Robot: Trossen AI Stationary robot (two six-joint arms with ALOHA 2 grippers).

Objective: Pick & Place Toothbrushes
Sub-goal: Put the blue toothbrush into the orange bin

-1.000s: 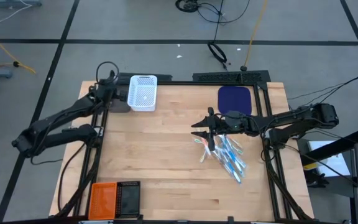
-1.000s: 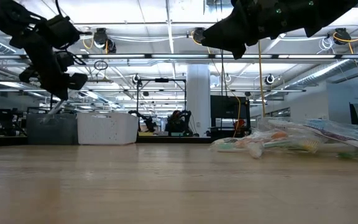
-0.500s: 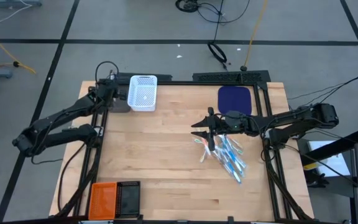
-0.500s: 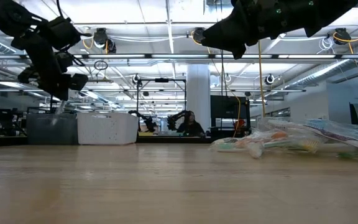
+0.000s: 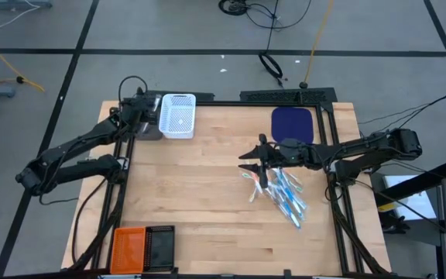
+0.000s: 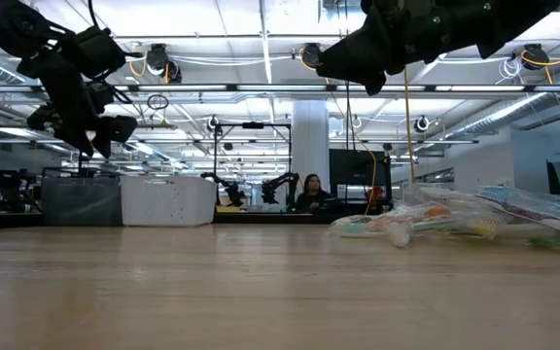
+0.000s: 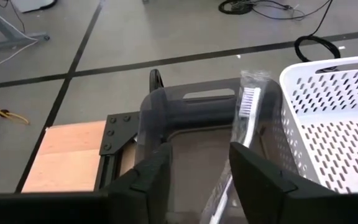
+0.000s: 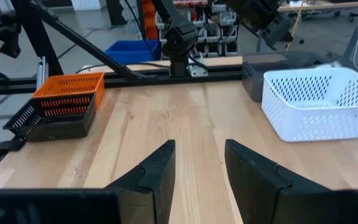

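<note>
My left gripper [image 5: 147,116] hangs open over the grey basket [image 7: 191,109] at the table's far left corner, beside the white basket [image 5: 178,115]. One toothbrush in a clear wrapper [image 7: 246,106] lies slanted inside the grey basket. Its bristle end leans on the wall next to the white basket, and its lower end shows between my fingers. The other toothbrushes [image 5: 283,192] lie in a loose pile on the table's right half. My right gripper [image 5: 248,164] hovers open above the pile's left end, with nothing between its fingers [image 8: 199,155].
An orange basket [image 5: 128,248] and a black basket [image 5: 159,246] stand at the near left edge. A dark blue mat [image 5: 293,124] lies at the far right. Bare wood spreads between the baskets and the pile. A person sits in the room beyond the table [image 6: 311,190].
My left gripper has opened over the grey basket without moving. The toothbrush that hung below its fingers has dropped into the basket and no longer shows in the low view. My right arm has kept still.
</note>
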